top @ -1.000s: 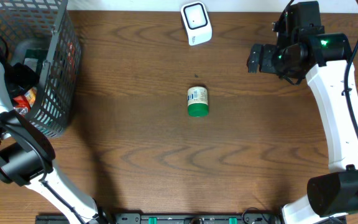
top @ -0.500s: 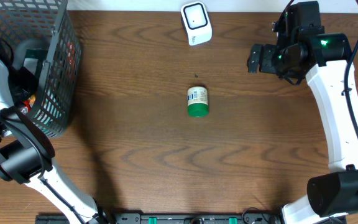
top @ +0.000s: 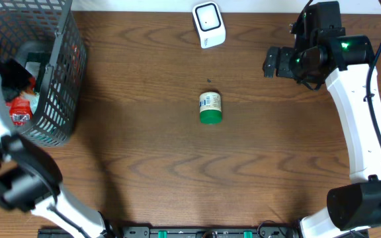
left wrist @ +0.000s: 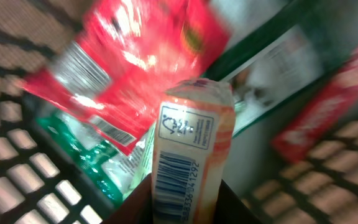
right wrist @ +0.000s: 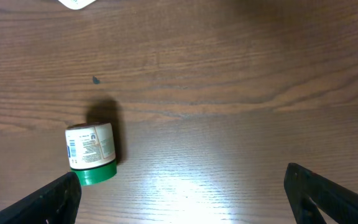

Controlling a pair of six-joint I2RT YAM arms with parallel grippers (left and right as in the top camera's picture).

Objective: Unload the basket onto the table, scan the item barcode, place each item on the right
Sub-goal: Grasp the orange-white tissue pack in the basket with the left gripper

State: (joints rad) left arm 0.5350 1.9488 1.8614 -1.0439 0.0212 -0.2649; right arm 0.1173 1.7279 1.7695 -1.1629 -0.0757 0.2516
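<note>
- Inside the wire basket at the desk's far left edge, your left arm reaches down among the packaged goods.
- Your left fingers are closed against both sides of an orange packet, one dark finger on each flank of its lower end.
- Look at the packet: it is a narrow, upright pack, peach-orange and glossy, with a rounded top.
- A white label faces the left wrist camera, carrying a small triangular symbol above a black barcode with a row of digits along its side.
- Behind it you see a shiny red packet and a green one, both blurred, with the basket mesh below them.
- From overhead you cannot pick out the orange packet, since the arm covers that part of the basket.
- Your right fingers are spread wide with nothing between them, hanging over bare desk at the far right.
- A green-lidded jar lies on its side mid-desk, and a white scanner sits near the far edge.
</note>
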